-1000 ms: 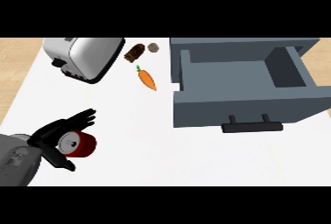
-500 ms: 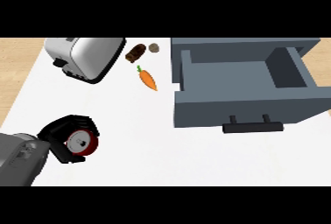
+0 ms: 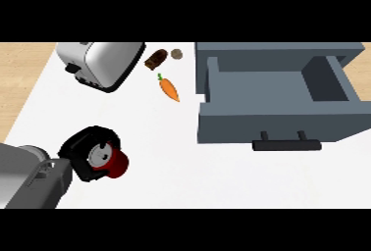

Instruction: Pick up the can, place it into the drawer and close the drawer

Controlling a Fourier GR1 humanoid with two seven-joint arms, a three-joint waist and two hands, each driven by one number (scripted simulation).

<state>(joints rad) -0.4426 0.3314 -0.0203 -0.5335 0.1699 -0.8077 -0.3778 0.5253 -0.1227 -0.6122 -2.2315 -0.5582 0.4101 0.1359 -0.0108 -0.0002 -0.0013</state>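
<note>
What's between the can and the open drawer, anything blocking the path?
Nothing visible. The left robot hand is curled round the can; bare counter lies between it and the open drawer. The carrot sits farther back, off that line.

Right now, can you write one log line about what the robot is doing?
left hand: curled round red can | drawer: open, empty | right hand: not in view

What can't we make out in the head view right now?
- Can: mostly hidden by the left hand curled round it; only its silver top and red side show.
- Right hand: not in view.
- Drawer: its near inside is hidden behind its own front wall.
- Two small brown items beside the toaster: too small to identify.
- Left forearm: cut off by the left edge.
</note>
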